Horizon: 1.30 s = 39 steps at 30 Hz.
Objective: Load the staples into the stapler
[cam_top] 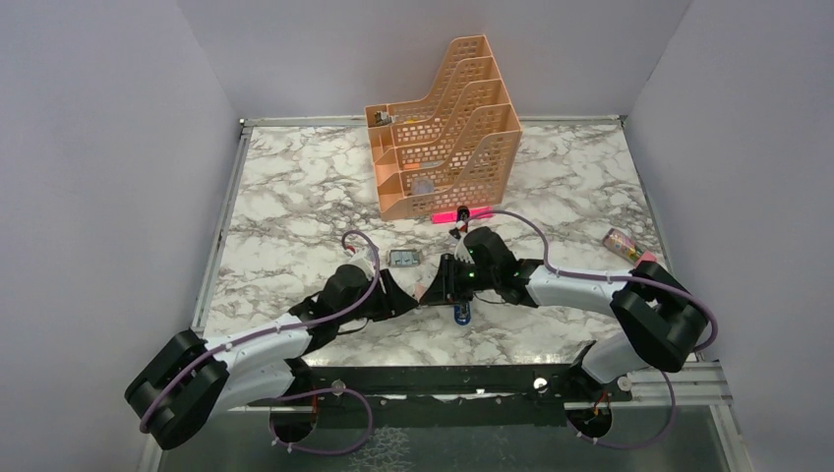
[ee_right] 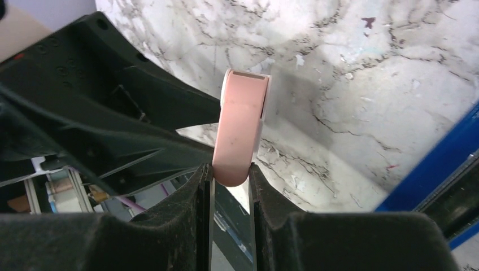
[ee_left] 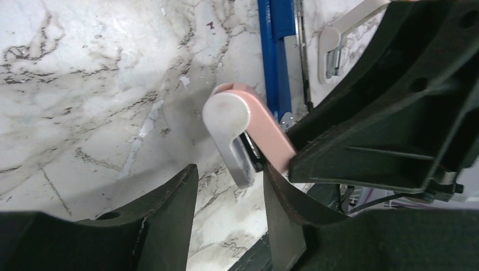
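The blue stapler (cam_top: 462, 313) lies on the marble table between the two arms. It also shows in the left wrist view (ee_left: 275, 51) and the right wrist view (ee_right: 438, 166). A small grey-blue tray of staples (cam_top: 404, 259) lies just behind the grippers. My right gripper (ee_right: 230, 168) is shut on the lower end of a peach-pink oblong piece (ee_right: 240, 121) and holds it upright above the table. My left gripper (ee_left: 230, 172) is open, and the piece's grey metal end (ee_left: 240, 161) hangs just above its gap. In the top view the two grippers meet, left (cam_top: 418, 293) and right (cam_top: 443, 285).
An orange file rack (cam_top: 443, 138) stands at the back centre, with a flat bright-pink bar (cam_top: 460, 213) at its front foot. A small box with a reddish label (cam_top: 622, 239) lies at the right near the wall. Walls close in the table on three sides.
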Tool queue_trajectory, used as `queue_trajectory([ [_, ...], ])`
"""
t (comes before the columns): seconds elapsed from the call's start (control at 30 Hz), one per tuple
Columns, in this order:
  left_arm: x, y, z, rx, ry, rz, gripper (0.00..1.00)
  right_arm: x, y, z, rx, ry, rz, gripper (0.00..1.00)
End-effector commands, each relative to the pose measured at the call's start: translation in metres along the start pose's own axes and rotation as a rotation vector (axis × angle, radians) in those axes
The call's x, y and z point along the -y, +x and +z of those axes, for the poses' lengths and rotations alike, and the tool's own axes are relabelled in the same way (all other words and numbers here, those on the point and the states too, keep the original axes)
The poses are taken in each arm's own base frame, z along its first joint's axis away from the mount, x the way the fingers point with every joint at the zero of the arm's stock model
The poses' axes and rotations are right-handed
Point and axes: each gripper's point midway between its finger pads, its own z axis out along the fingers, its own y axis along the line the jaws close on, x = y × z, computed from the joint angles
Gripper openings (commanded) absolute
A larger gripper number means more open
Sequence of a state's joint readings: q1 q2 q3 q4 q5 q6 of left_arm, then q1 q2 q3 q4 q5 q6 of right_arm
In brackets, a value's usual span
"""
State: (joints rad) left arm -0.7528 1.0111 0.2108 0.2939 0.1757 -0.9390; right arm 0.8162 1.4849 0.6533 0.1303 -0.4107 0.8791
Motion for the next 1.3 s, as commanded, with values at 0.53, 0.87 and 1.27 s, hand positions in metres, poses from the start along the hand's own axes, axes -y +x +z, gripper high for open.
queue_trajectory([
  [0.53,-0.016,0.03,0.014,-0.138,-0.024,-0.066,0.0,-0.022,-0.001,0.003,-0.01,-0.125,0.001,0.22],
  [0.87,-0.064,0.042,0.009,-0.183,-0.25,-0.004,0.0,-0.009,-0.021,-0.014,0.034,-0.001,-0.035,0.22],
  [1.27,-0.07,0.04,0.007,-0.193,-0.292,0.037,0.0,-0.002,-0.04,-0.029,0.076,0.066,-0.042,0.22],
])
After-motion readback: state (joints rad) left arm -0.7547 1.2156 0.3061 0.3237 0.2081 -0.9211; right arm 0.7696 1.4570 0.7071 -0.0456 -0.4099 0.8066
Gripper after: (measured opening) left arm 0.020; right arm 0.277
